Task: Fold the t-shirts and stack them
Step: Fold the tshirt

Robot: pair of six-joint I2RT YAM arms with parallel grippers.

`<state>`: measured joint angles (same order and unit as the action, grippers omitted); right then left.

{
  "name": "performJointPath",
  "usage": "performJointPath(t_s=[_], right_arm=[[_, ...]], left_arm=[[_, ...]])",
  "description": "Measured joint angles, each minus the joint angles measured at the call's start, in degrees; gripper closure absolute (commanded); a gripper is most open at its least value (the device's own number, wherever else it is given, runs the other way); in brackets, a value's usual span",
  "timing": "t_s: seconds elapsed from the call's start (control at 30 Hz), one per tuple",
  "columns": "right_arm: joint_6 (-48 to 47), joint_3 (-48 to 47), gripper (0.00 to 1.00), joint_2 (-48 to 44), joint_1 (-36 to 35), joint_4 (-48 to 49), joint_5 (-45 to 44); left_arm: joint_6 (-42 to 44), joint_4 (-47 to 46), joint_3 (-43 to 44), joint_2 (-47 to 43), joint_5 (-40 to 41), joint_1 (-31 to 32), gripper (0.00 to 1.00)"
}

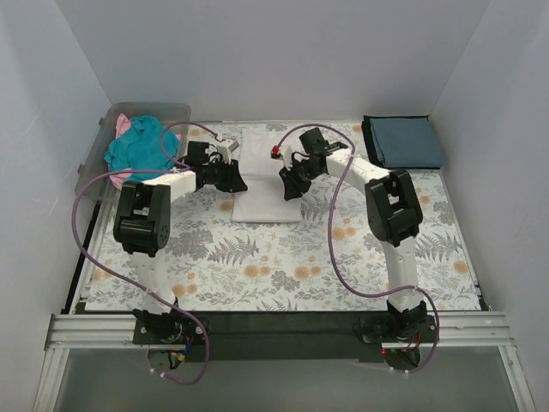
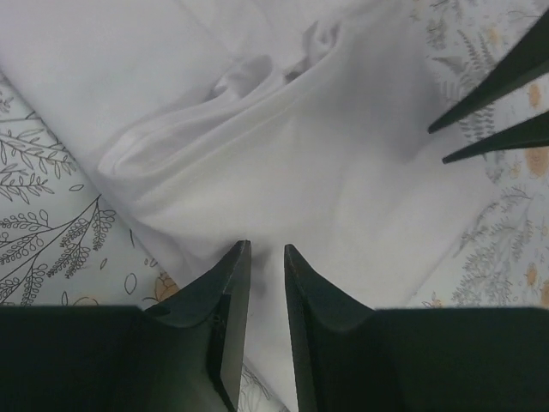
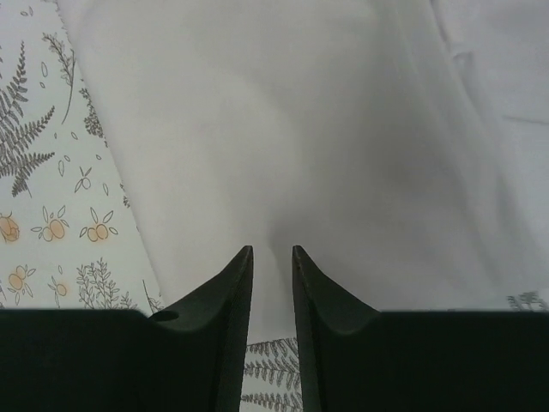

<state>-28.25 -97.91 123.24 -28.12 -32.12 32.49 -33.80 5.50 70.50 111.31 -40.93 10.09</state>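
The white t-shirt (image 1: 268,184) lies folded into a long rectangle on the floral table cover at the middle back. It also shows in the left wrist view (image 2: 326,163), with a rumpled fold at its upper left, and in the right wrist view (image 3: 283,129). My left gripper (image 1: 238,182) (image 2: 267,249) hovers over its left edge. My right gripper (image 1: 290,187) (image 3: 273,249) hovers over its right part. Both pairs of jaws stand almost together with a thin slit, and no cloth is pinched. A dark slate-blue t-shirt (image 1: 403,142) lies folded at the back right.
A clear plastic bin (image 1: 176,112) at the back left holds a bright teal t-shirt (image 1: 137,148) and a pink one (image 1: 123,127). White walls close in the table on three sides. The right gripper's fingers (image 2: 489,103) show in the left wrist view.
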Motion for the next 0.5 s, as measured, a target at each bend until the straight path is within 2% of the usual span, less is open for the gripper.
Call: performJointPath(t_s=[0.2, 0.3, 0.33, 0.37, 0.4, 0.5], right_arm=[[2.38, -0.31, 0.69, 4.87, 0.44, -0.79, 1.2], [2.43, -0.87, 0.63, 4.87, 1.07, -0.94, 0.96], [2.38, -0.87, 0.6, 4.85, 1.18, -1.01, 0.92], [2.29, -0.85, 0.57, 4.57, 1.36, -1.18, 0.98], [2.1, -0.68, 0.52, 4.22, 1.46, -1.36, 1.07], [0.79, 1.73, 0.48, 0.24, 1.68, -2.03, 1.68]], left_arm=[[-4.79, 1.95, 4.02, 7.58, 4.87, -0.11, 0.77], [-5.33, 3.61, 8.02, 8.61, 7.41, -0.09, 0.69], [-5.35, 3.89, 8.48, 8.68, 7.45, -0.11, 0.62], [-4.83, 3.96, 8.63, 8.37, 6.91, -0.31, 0.59], [-4.15, 4.46, 8.5, 7.72, 6.03, -0.57, 0.54], [-0.61, 4.76, 3.5, 2.47, 3.13, -1.38, 0.5]])
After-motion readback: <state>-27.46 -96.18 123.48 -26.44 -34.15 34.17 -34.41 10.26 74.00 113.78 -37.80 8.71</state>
